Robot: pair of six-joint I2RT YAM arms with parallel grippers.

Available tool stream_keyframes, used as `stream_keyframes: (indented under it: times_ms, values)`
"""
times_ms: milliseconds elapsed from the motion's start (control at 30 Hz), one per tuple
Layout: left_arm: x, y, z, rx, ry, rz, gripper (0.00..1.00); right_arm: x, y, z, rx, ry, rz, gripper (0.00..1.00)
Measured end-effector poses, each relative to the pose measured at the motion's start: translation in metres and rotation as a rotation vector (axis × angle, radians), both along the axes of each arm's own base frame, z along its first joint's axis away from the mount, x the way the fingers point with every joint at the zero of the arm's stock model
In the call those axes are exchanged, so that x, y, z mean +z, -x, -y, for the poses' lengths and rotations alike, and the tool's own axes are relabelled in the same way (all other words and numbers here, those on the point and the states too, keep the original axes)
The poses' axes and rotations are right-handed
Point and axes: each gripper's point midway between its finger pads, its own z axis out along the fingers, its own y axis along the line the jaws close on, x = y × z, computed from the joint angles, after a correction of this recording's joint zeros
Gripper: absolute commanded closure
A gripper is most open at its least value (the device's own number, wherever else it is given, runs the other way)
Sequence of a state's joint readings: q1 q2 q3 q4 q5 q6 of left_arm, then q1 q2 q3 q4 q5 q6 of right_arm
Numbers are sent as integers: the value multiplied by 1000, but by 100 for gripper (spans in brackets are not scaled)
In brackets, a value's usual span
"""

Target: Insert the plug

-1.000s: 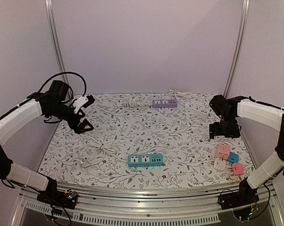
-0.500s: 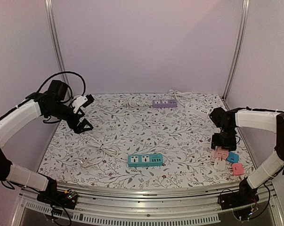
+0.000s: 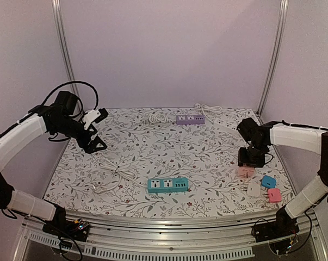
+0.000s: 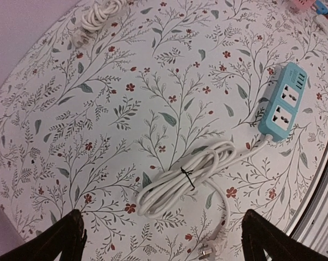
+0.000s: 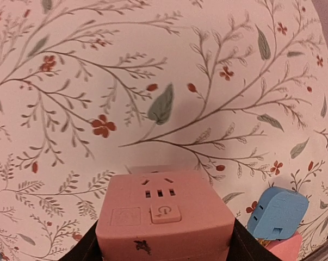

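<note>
A pink cube plug (image 5: 164, 209) sits between the black fingers (image 5: 239, 246) of my right gripper (image 5: 164, 242), which press on both its sides; its socket face and power button point up. From above, the right gripper (image 3: 251, 159) is at the mat's right side with the pink plug (image 3: 245, 172) just under it. The teal power strip (image 3: 167, 185) lies at front centre, also in the left wrist view (image 4: 283, 103). My left gripper (image 3: 94, 143) hovers over the left side, open (image 4: 166, 244), holding nothing.
A blue plug (image 3: 268, 181), a white plug (image 3: 253, 189) and another pink plug (image 3: 274, 195) lie by the right gripper. The teal strip's coiled white cable (image 4: 185, 176) ends in a plug (image 4: 211, 249). A purple power strip (image 3: 190, 119) and white cords lie at the back.
My right gripper came down on the pink plug, closed on it and carried it a little to the left, away from the other plugs. The left arm has not moved.
</note>
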State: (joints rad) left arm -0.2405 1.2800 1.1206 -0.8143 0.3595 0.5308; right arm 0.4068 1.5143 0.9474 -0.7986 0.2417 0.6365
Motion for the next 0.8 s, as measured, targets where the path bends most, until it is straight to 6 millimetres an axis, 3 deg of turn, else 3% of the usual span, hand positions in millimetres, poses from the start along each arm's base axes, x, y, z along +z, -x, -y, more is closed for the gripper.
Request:
stream_keyframes:
  times_ms: [67, 133, 200, 300, 367, 467, 533, 633, 800]
  values:
    - [11, 1, 0, -3, 2, 1, 0, 28, -17, -32, 128, 11, 107, 100]
    - [30, -1, 3, -11, 14, 15, 0, 68, -32, -77, 279, 10, 267, 100]
    - [54, -4, 6, -19, 31, 36, 1, 120, -35, -134, 453, -21, 481, 100]
    - [92, -10, 13, -25, 65, 72, 0, 186, -10, -211, 686, -103, 756, 100]
    - [117, -10, 22, -37, 93, 96, 1, 216, 13, -257, 838, -164, 890, 100]
    - [141, 5, 54, -145, 136, 110, 0, 233, 46, -318, 1103, -296, 968, 100]
    - [144, 31, 80, -281, 147, 98, 1, 237, 65, -351, 1276, -406, 970, 100]
    - [144, 70, 108, -470, 152, 51, 1, 247, 92, -376, 1466, -538, 979, 100]
    - [143, 108, 132, -684, 96, 82, 0, 264, 127, -386, 1663, -668, 1016, 100]
